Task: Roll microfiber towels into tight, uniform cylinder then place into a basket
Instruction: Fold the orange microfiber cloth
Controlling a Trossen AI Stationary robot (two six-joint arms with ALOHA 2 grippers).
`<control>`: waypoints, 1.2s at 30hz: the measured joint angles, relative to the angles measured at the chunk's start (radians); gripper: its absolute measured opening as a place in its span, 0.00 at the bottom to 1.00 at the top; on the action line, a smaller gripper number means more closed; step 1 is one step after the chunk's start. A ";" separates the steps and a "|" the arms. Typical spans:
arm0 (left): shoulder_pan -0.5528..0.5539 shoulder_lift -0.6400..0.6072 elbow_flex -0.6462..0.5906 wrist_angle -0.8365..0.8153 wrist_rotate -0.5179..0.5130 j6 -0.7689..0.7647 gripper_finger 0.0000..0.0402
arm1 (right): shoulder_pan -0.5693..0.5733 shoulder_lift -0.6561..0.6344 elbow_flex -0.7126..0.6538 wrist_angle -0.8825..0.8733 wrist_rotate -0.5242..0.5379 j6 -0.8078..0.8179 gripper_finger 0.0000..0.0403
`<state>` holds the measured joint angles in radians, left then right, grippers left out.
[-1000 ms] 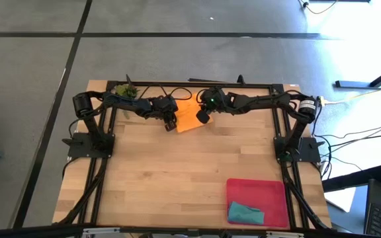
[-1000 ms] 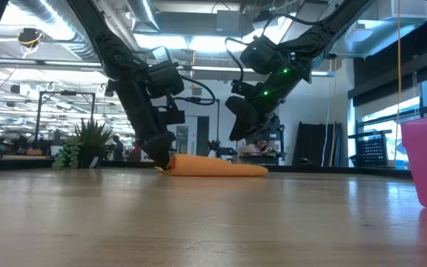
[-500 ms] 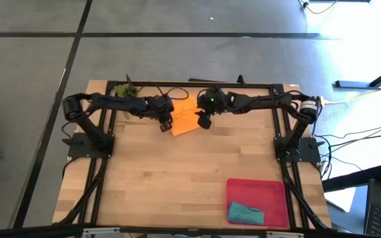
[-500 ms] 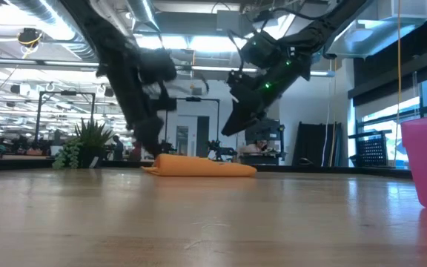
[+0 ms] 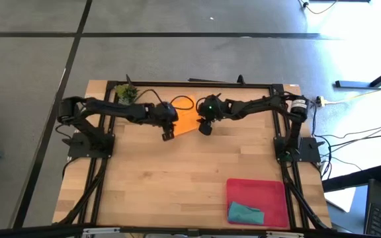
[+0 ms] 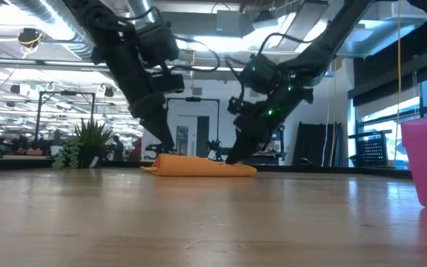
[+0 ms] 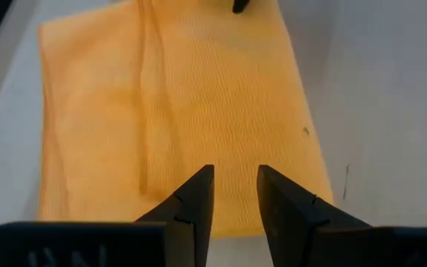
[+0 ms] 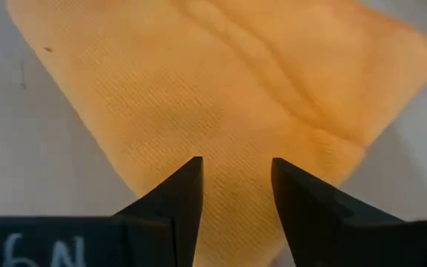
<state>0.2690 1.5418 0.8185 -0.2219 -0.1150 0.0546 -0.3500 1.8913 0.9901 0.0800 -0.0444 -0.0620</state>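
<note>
Your orange towel [image 5: 186, 119], upper centre, is soft and floppy; pinch its near edge. The left gripper [image 7: 233, 194] and right gripper [image 8: 236, 185] hover above it, fingers apart and empty.

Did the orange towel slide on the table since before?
Yes. In the high view the orange towel has shifted a little left, toward the plant, still near the table's far edge.

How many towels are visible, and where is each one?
2. The orange towel lies flat near the table's far edge, between the left gripper and right gripper, both open over it. The teal towel lies bunched in the basket. None seems hidden.
</note>
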 joint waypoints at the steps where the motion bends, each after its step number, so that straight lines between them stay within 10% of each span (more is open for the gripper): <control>1: -0.013 0.013 0.000 0.004 -0.010 -0.003 0.24 | 0.001 0.012 0.000 0.004 0.000 0.000 0.40; 36: -0.281 0.136 0.008 -0.280 0.098 -0.094 0.24 | 0.363 0.056 0.002 -0.004 -0.059 0.301 0.40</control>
<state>-0.0117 1.6782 0.8265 -0.5022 -0.0170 -0.0395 0.0135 1.9469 0.9916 0.0756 -0.1030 0.2385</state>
